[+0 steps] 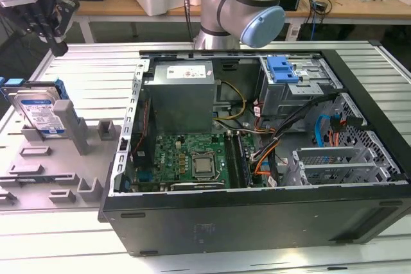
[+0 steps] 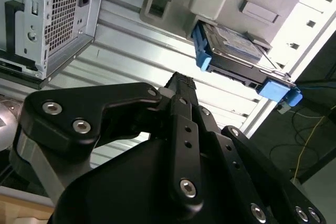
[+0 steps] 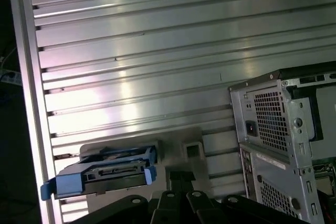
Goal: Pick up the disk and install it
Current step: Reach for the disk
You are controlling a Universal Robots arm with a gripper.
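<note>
Standing on edge in a pale grey plastic holder (image 1: 72,128) at the exterior view's left, the flat silver-metal disk (image 1: 38,112) with the white-and-blue label and blue plastic frame is sitting well apart from the open black computer case (image 1: 257,222). That case is lying on the ribbed aluminium desk (image 1: 96,62) with its boards and cables showing. Nothing of the install is done: the disk is in its holder, not in the case.

The arm's black hand (image 2: 181,85) is hovering over bare desk beside the holder, near the disk, but not touching it. In the second wrist view bare desk is lying between the two. The hand is fully shut. It is not holding the disk, and nothing else is showing in its grasp.

I am judging the disk to be stiff, dense and rather heavy for its size. The bare metal and glossy label are likely slippery, and a knock or a drop could harm it (these things dislike shocks). The upper part is standing clear of the holder, so that looks like the place to take hold. A pinch across the two flat faces, or on the blue frame along the long edges, should be keeping it square while it is lifted straight out. The connector end is best left alone.
</note>
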